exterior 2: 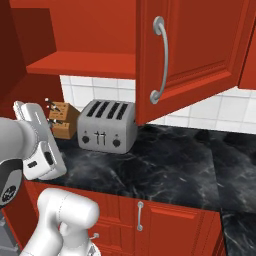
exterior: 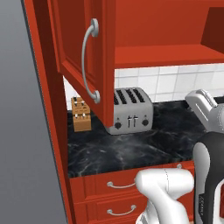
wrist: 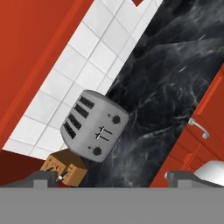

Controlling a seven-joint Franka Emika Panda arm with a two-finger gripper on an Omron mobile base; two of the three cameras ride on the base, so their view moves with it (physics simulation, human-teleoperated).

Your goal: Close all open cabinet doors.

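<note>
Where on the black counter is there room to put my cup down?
The black counter is bare to the right of the toaster and along its front edge above the drawers. It is crowded at the back left, where the knife block sits beside the toaster under the open cabinet door.

1. No words, brands or numbers can be read anywhere.
2. The toaster (exterior 2: 107, 125) has only plain dials and two slider slots on its front, with no lettering.
3. The robot arm (exterior: 209, 175) carries a small dark mark low on its side, too blurred to read.
</note>
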